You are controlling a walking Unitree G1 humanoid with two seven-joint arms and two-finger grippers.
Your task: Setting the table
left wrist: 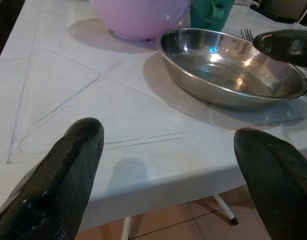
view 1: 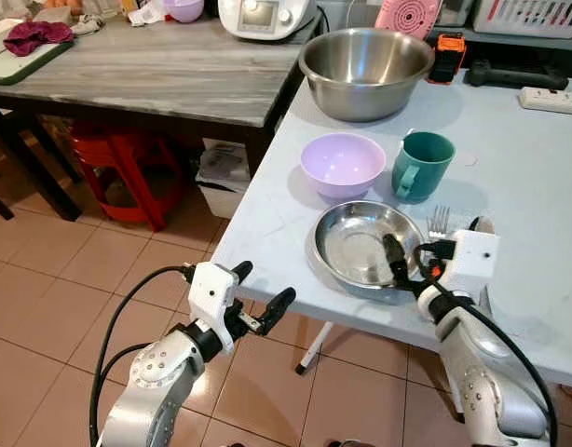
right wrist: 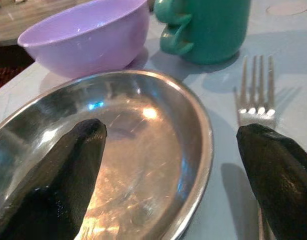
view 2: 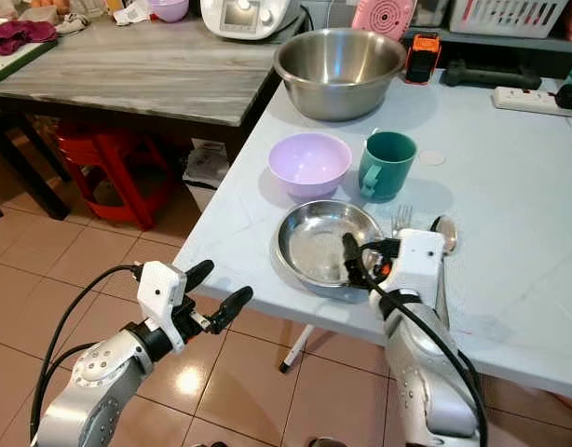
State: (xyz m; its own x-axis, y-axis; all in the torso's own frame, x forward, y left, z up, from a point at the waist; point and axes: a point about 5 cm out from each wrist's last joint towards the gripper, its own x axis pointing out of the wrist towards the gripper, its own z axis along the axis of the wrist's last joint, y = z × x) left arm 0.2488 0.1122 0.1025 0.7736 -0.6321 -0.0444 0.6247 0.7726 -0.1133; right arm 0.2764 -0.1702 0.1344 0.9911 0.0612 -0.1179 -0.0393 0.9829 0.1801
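Pale blue table (view 1: 528,186), its near left corner toward the robot. Grey wooden table (view 1: 165,70) butts against its far left side, with a red stool (view 1: 118,163) beneath it and tiled floor (view 1: 44,270) below.

Large steel mixing bowl (view 1: 365,70) at the far left part of the blue table. Nearer, a shallow steel plate (view 1: 356,247) close to the front edge. Behind the plate, a lilac bowl (view 1: 342,163) and just to its right a green mug (view 1: 421,166), handle facing the robot; bowl and mug stand close together but apart, both just beyond the plate's far rim.

Fork (right wrist: 256,95) lies on the table right of the plate, tines pointing away, close to the rim but not touching. A spoon (view 2: 444,228) lies just right of the fork, partly hidden by the right wrist.

Right gripper (right wrist: 168,145) straddles the plate's right rim: one finger over the inside of the plate, the other above the fork handle. Fingers spread wide, nothing held.

Left gripper (view 1: 258,296) hangs off the table's front left corner, over the floor, pointing at the plate. Fingers wide apart, empty.

White power strip (view 1: 551,100) at the far right edge.
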